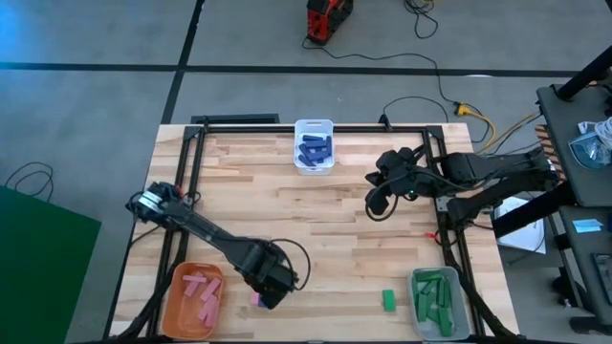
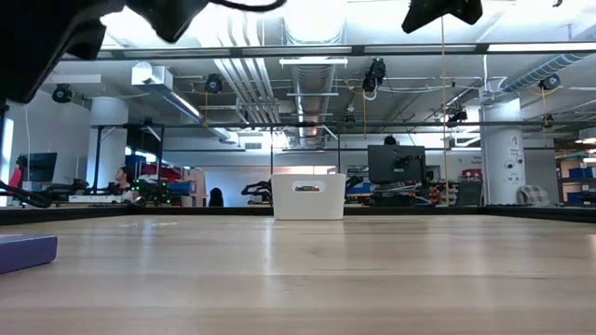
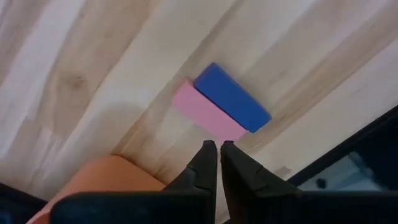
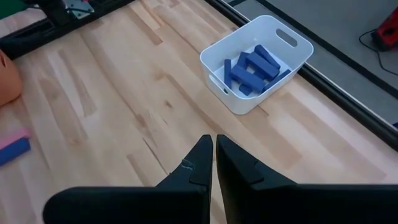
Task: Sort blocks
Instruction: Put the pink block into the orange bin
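A pink block (image 3: 204, 116) and a dark blue block (image 3: 233, 98) lie flat on the table, side by side with their long sides touching, just right of the orange bin (image 1: 182, 311). My left gripper (image 3: 218, 145) hovers above them, shut and holding nothing; in the high view my left gripper (image 1: 271, 291) covers most of the pair, and only the pink block's end (image 1: 255, 299) shows. A green block (image 1: 389, 300) lies on the table left of the grey bin (image 1: 461, 308). My right gripper (image 4: 214, 142), shut and empty, hangs over the table's right middle, also seen as my right gripper (image 1: 375, 204).
The orange bin holds pink blocks (image 1: 202, 290). The white bin (image 1: 297, 134) at the far edge holds blue blocks (image 4: 252, 67). The grey bin holds green blocks (image 1: 433, 294). A black frame (image 1: 191, 162) runs along the table's edges.
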